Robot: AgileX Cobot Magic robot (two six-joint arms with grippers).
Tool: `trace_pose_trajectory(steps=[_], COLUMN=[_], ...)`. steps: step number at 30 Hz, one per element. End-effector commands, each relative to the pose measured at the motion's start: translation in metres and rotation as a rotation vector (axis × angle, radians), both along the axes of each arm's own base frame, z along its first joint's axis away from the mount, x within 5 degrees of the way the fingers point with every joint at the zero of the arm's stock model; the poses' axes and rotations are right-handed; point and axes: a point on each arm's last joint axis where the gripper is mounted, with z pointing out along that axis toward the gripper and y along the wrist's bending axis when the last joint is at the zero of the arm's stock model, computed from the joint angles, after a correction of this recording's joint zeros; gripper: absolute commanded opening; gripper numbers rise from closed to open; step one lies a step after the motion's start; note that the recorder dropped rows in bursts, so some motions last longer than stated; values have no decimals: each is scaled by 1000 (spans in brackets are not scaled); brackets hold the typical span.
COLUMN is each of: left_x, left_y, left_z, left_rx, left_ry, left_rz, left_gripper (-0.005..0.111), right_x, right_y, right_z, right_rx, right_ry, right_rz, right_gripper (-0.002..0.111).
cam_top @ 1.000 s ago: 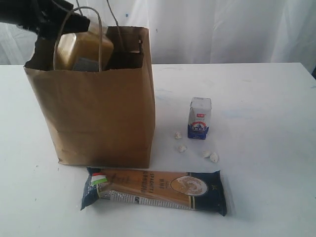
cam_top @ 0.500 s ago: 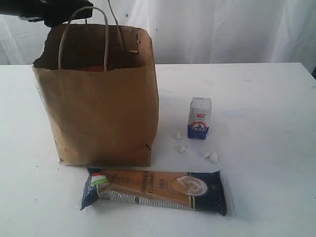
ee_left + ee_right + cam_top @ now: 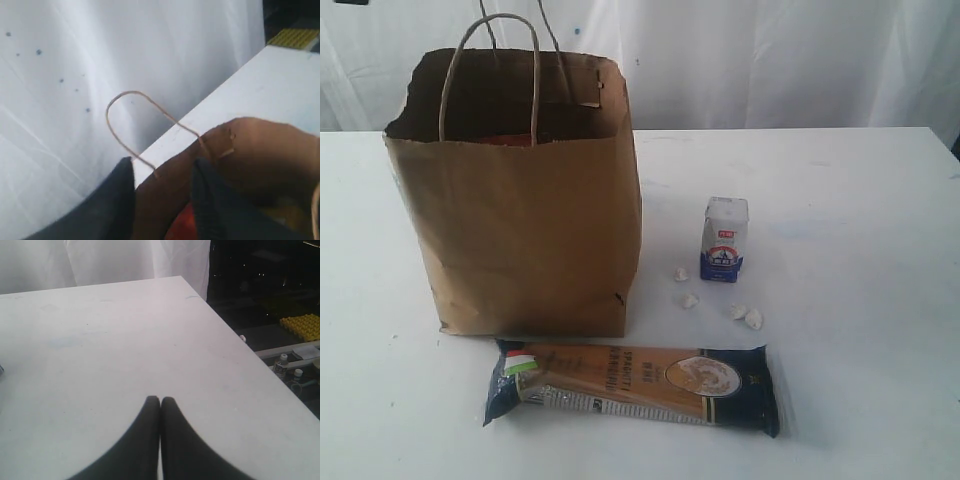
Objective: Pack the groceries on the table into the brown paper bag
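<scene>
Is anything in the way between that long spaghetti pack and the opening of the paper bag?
Nothing visible. The pack lies flat on the table beside the bag, whose mouth stands open on top; only its loop handles arch above the rim.

The bag (image 3: 520,230) stands upright on the left half of the worktop (image 3: 860,200), mouth up. Items (image 3: 505,141) lie inside it; which ones cannot be told. The pack (image 3: 635,385) lies flat just near of the bag, its length running left to right and reaching past the bag's right side. The carton (image 3: 724,240) stands upright to the right of the bag, apart from it. Four lumps (image 3: 689,299) lie scattered between carton and pack, touching neither.
</scene>
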Motion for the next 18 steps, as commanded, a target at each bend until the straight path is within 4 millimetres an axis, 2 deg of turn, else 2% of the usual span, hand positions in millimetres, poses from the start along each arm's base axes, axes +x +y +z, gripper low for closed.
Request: trace_pose_trajectory(steps=[1, 3, 5, 10, 12, 14, 15, 16, 17, 18], left_x=[-36, -44, -46, -58, -74, -95, -117, -130, -156, -166], left_y=[18, 29, 45, 85, 96, 101, 102, 101, 99, 97], left_z=[5, 2, -10, -62, -88, -105, -114, -115, -120, -123], left_rx=[167, 215, 245, 173, 118, 48, 6, -9, -38, -59], left_ry=[100, 179, 334, 567, 631, 625, 580, 542, 477, 459], left_rz=[115, 219, 401, 777, 862, 926, 950, 948, 947, 949], left_gripper=[0, 0, 0, 0, 0, 0, 0, 0, 0, 0], right_x=[0, 0, 0, 0, 0, 0, 0, 0, 0, 0], right_y=[0, 0, 0, 0, 0, 0, 0, 0, 0, 0], right_z=[1, 1, 1, 1, 1, 1, 1, 1, 1, 1], right_rx=[-2, -2, -2, -2, -2, -2, -2, -2, -2, -2], right_ry=[-9, -9, -9, -9, -9, -9, -9, -9, -9, -9], right_rz=[-5, -5, -5, -5, -5, -5, -5, -5, -5, -5], right_gripper=[0, 0, 0, 0, 0, 0, 0, 0, 0, 0])
